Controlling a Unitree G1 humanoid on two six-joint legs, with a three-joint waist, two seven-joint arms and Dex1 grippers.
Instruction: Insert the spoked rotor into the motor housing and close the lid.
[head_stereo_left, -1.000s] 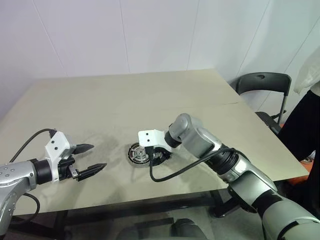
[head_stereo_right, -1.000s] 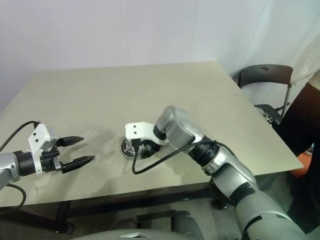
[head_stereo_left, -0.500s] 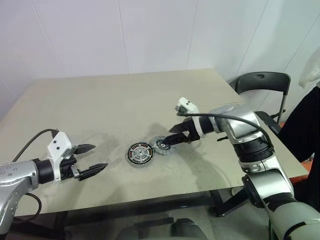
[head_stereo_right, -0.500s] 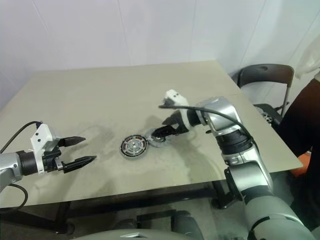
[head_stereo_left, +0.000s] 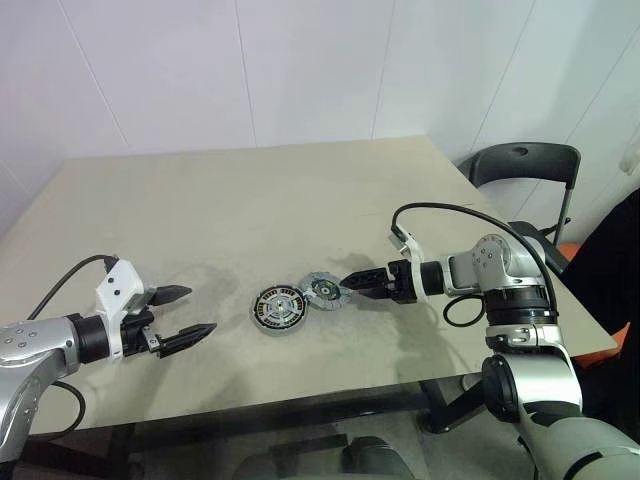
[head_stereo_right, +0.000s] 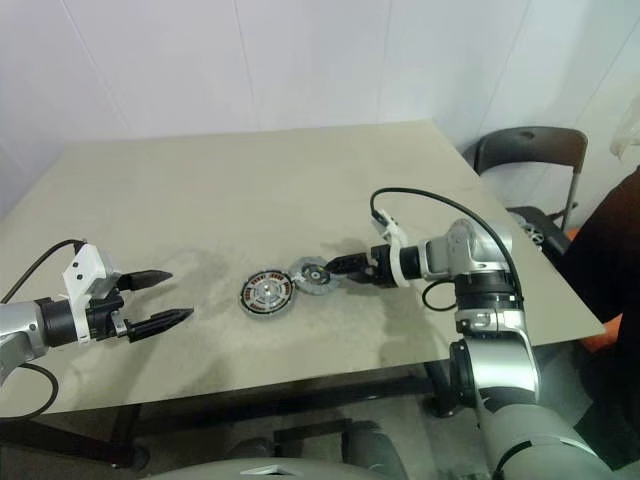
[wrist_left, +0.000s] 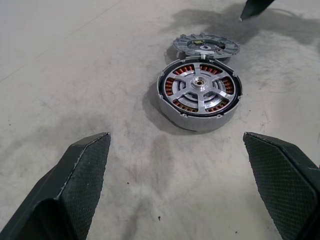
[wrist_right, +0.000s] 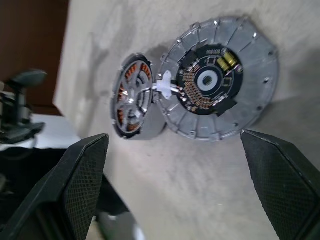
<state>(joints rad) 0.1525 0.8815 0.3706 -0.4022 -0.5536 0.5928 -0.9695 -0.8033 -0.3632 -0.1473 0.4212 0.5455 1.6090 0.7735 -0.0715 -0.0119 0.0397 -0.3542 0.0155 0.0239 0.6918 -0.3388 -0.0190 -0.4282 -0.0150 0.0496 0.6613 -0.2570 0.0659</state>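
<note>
Motor housing lay with the spoked rotor seated inside; the lid lay touching its right side. Right gripper, beside the lid, and left gripper stood wide, empty. Lid looked rigid, thin, metal; best pinched across its notched rim.

The left gripper is held low at the left, fingers spread wide and empty; the right gripper is extended from the right arm toward the left, fingers parted, nothing clasped
</note>
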